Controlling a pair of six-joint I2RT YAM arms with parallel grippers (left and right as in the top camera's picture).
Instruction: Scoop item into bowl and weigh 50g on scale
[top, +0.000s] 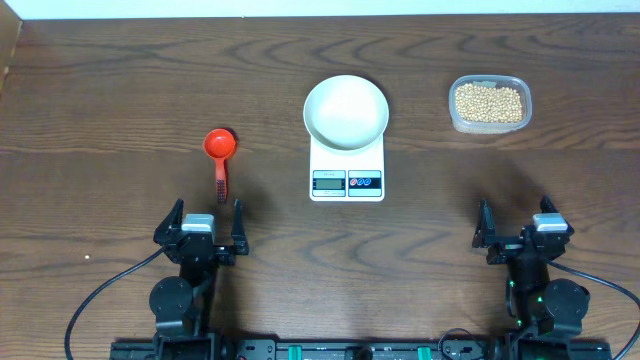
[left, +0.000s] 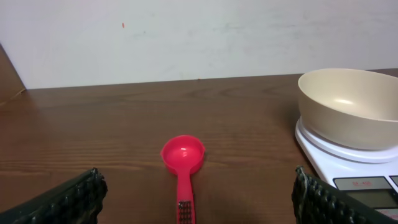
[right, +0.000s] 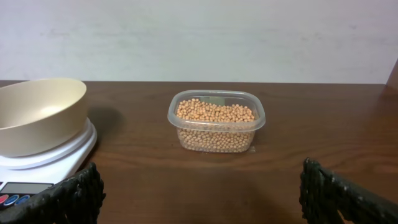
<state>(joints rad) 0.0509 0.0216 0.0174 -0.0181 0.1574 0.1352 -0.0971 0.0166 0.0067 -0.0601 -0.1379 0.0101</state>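
The item, beige beans (top: 489, 102) (right: 214, 113), fills a clear plastic tub (top: 489, 125) (right: 216, 140) at the back right. An empty white bowl (top: 345, 112) (left: 348, 109) (right: 37, 115) stands on the white scale (top: 330, 160) (left: 323, 152) (right: 56, 162) at mid-table. Left of the scale lies a red scoop (top: 220, 150) (left: 183, 155), cup away from me, handle toward my left gripper (top: 208, 215) (left: 196, 186). That gripper is open and empty just short of the handle's end. My right gripper (top: 514, 215) (right: 200, 186) is open and empty, well in front of the tub.
The dark wooden table (top: 120, 90) runs to a white wall (left: 199, 37) behind. Black cables (top: 100, 300) trail from both wrists toward the near edge.
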